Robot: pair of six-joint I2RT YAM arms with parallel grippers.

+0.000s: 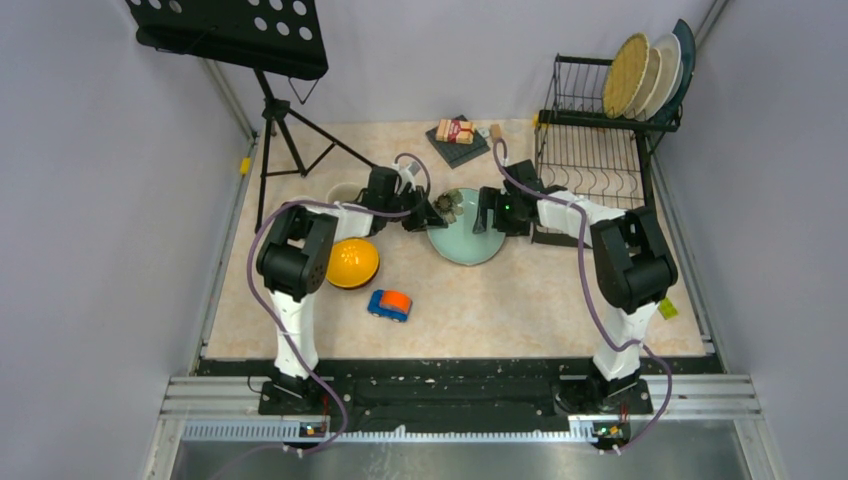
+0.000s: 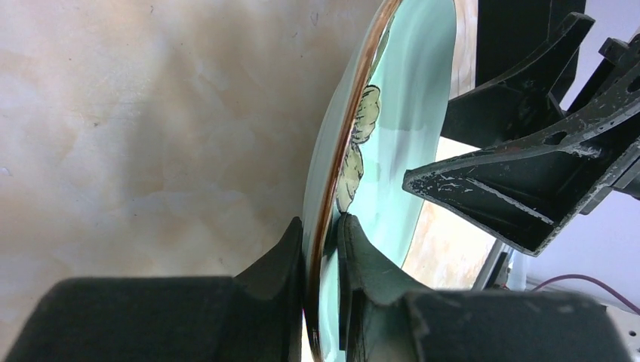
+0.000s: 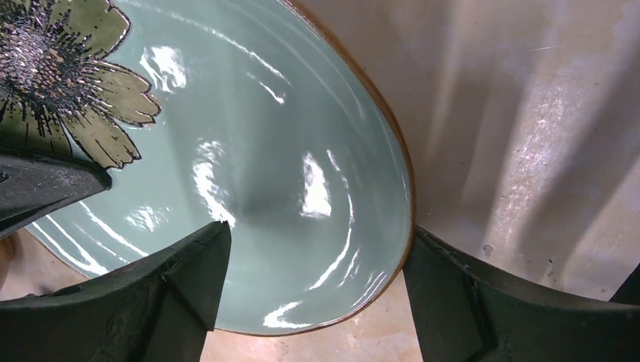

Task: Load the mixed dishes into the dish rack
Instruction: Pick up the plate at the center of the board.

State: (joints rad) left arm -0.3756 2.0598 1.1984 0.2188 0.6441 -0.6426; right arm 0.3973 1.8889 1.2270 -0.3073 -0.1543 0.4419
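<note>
Resting near the middle of the pale mottled worktop (image 1: 520,300), the glazed mint-green round ceramic plate (image 1: 466,243), brown-rimmed and painted with a flower, is flanked by both arms. Its left edge is pinched by the left gripper (image 2: 323,241): the jaws are drawn narrow, with one finger on each face of the rim. At the opposite, right edge the right gripper (image 3: 317,237) is held with its jaws wide. One finger is seen over the glossy face and the other beyond the rim, and no contact can be made out.

The large black wire dish rack (image 1: 590,160) is placed at the far right, just beyond the right arm. Cream and yellowish round plates (image 1: 640,78) and a dark teal plate (image 1: 686,50) are stood on edge in its upper tier.

The plate is judged to be stiff, brittle and fairly heavy for its thinness, and the wet-looking glaze is likely to be slippery. Only the rim offers a hold, so it should be taken deep enough for the fingers to bear on both faces. A one-sided pinch may let the plate swivel or sag, and knocks against the wires are to be avoided.
</note>
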